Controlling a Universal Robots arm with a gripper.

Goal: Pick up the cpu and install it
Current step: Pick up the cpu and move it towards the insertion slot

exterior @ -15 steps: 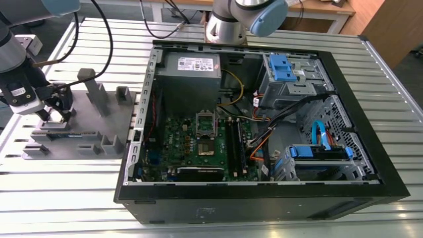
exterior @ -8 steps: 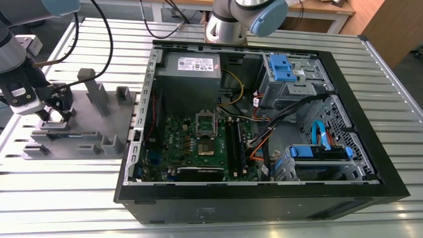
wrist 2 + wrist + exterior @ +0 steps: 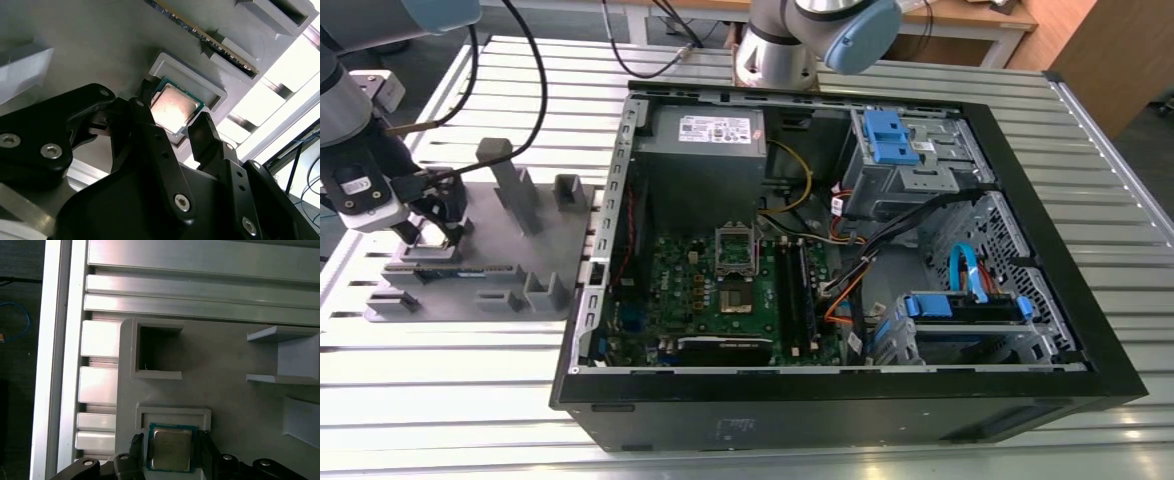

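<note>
In the exterior view, the hand (image 3: 434,238) hangs low over the grey tray (image 3: 500,255) on the worktop (image 3: 454,400). In the second wrist view, the cpu (image 3: 172,107) lies in a small pocket of the tray, between the fingers (image 3: 150,130). In the first wrist view, the hand is narrowly open, one finger each side of the cpu.

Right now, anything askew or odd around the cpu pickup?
Nothing stands out. The cpu lies flat and square in its pocket on the grey fixture tray, with the claw lined up over it. The memory stick near it stands straight on edge in its holders.
</note>
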